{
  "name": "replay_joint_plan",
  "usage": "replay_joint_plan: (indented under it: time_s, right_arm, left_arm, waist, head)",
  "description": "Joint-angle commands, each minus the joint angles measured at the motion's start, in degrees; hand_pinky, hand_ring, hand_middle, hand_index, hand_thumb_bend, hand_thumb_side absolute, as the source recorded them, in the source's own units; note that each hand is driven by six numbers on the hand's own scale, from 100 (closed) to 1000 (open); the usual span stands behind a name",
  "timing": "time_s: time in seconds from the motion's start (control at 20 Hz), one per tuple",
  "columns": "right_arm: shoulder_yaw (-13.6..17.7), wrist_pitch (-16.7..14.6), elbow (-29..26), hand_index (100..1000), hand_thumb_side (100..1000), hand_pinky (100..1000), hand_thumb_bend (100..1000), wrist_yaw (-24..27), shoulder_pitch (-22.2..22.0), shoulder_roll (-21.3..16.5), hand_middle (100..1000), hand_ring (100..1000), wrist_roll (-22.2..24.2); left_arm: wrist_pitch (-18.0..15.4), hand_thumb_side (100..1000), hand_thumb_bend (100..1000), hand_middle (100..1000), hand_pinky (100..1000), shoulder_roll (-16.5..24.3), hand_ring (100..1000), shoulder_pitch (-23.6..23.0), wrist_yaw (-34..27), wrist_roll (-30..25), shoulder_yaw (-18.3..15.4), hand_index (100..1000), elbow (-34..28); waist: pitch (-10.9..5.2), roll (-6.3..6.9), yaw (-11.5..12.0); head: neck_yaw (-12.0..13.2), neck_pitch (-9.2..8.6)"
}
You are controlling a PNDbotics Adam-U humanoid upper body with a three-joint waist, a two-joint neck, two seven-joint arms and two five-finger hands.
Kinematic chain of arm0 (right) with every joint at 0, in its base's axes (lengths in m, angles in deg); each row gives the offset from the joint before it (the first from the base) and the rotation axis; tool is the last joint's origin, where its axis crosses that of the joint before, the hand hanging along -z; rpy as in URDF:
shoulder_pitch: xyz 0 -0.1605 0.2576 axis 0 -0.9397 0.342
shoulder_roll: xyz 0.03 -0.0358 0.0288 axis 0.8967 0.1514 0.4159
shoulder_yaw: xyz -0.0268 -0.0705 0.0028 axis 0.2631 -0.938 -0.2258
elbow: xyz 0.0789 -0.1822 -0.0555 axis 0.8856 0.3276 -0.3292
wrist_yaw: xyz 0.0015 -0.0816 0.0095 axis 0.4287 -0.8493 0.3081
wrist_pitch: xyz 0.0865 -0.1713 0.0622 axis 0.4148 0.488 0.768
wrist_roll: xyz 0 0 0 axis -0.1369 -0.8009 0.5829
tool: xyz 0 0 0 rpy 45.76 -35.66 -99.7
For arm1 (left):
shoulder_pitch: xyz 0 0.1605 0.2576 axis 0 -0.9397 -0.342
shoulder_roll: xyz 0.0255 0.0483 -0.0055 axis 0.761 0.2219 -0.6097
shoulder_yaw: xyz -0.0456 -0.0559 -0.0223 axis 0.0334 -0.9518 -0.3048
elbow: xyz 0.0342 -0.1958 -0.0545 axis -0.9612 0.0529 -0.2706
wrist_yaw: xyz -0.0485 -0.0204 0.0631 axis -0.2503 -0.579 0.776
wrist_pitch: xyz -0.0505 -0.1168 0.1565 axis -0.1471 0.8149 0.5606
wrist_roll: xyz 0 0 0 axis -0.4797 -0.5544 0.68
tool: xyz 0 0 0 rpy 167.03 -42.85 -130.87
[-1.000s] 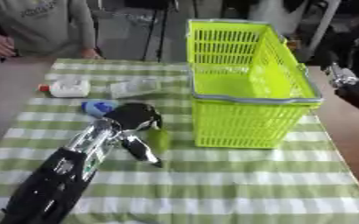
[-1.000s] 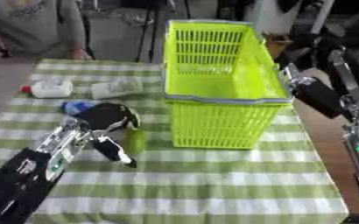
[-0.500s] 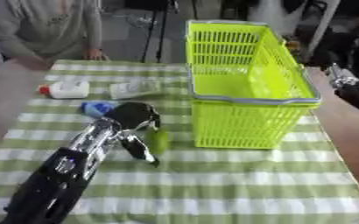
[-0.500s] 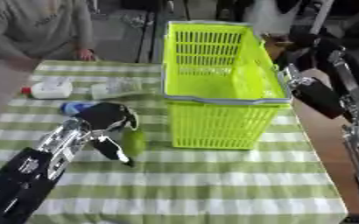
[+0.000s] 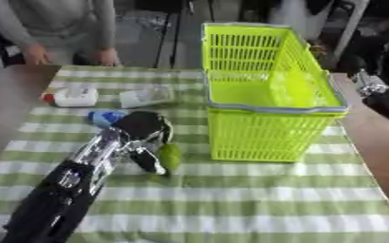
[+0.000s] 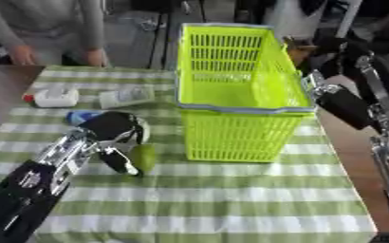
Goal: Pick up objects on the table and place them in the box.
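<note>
Left robot hand (image 5: 141,130) closes its fingers round a green object (image 5: 169,156) on the checked tabletop (image 5: 256,199).
Just beyond lie a blue item (image 5: 105,116), a clear packet (image 5: 146,97) and a white bottle (image 5: 73,96); the yellow-green basket (image 5: 268,92) stands right; right robot hand (image 6: 340,105) hangs far right, fingers unclear.

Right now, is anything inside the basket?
No. The basket shows only its bare yellow-green floor and walls; the bottles and other items lie on the table to its left.

Lab-like demo room: checked tablecloth (image 5: 256,199), shop basket (image 5: 268,90), equipment clutter behind.
</note>
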Motion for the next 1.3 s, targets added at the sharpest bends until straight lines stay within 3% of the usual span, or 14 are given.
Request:
replay_joint_plan:
  time_s: [0.05, 0.55, 0.6, 0.7, 0.95, 1.0, 1.15, 1.25, 1.3]
  right_arm:
    - [0.36, -0.08, -0.59, 858, 578, 616, 251, 0.28, 0.68, -0.79, 697, 573, 0.01]
    - [0.40, -0.10, -0.56, 858, 578, 616, 253, 0.21, 0.64, -0.89, 697, 574, 0.02]
    - [0.38, -0.11, -0.57, 858, 579, 616, 255, 0.20, 0.67, -0.87, 697, 574, 0.04]
    - [0.36, -0.12, -0.57, 858, 578, 616, 257, 0.19, 0.70, -0.85, 696, 574, 0.06]
    - [0.40, -0.13, -0.54, 858, 578, 616, 260, 0.18, 0.63, -0.87, 696, 574, 0.05]
    - [0.38, -0.14, -0.56, 857, 579, 616, 261, 0.18, 0.67, -0.85, 696, 574, 0.06]
    - [0.37, -0.16, -0.56, 857, 579, 616, 263, 0.17, 0.70, -0.81, 696, 574, 0.07]
    - [0.41, -0.14, -0.54, 857, 579, 616, 264, 0.17, 0.67, -0.84, 696, 574, 0.04]
    - [0.42, -0.14, -0.54, 857, 579, 616, 265, 0.17, 0.67, -0.84, 696, 574, 0.02]
  left_arm:
    - [-0.11, 471, 919, 321, 689, 1.66, 606, -0.51, -0.71, -1.77, 0.61, 602, -1.06]
    - [-0.36, 511, 924, 357, 684, 1.61, 614, -1.66, -4.04, -4.86, 2.13, 638, -5.26]
    - [-0.66, 446, 935, 335, 698, 1.69, 615, -1.62, -3.74, -5.29, 2.54, 618, -5.06]
    - [-1.48, 402, 909, 312, 695, 1.85, 606, -1.51, -2.51, -5.90, 3.14, 589, -4.35]
    - [-2.11, 379, 894, 311, 695, 1.89, 606, -1.61, -1.31, -5.48, 2.75, 584, -3.60]
    - [-2.30, 450, 1000, 390, 720, 2.02, 640, -1.54, -1.02, -5.69, 2.81, 669, -3.35]
    - [-3.28, 449, 1000, 391, 723, 2.05, 642, -1.47, 0.29, -6.63, 2.87, 671, -2.27]
    - [-3.52, 411, 979, 353, 717, 1.96, 626, -1.53, 0.75, -6.50, 2.78, 635, -1.90]
    - [-3.51, 359, 910, 313, 709, 1.92, 608, -1.53, 0.86, -6.29, 2.74, 599, -1.81]
  waist:
    - [-0.17, 0.00, 0.07]
    - [-0.24, 0.01, 0.20]
    - [-0.25, 0.02, 0.15]
    - [-0.26, 0.04, 0.09]
    - [-0.25, 0.07, 0.09]
    - [-0.27, 0.09, 0.08]
    - [-0.28, 0.09, 0.06]
    - [-0.27, 0.07, 0.09]
    - [-0.27, 0.07, 0.10]
  head:
    - [-0.03, -0.15]
    - [-0.08, -0.15]
    - [-0.05, -0.19]
    - [-0.04, -0.25]
    - [-0.13, -0.30]
    - [-0.10, -0.31]
    - [-0.09, -0.40]
    - [-0.11, -0.37]
    - [-0.10, -0.36]
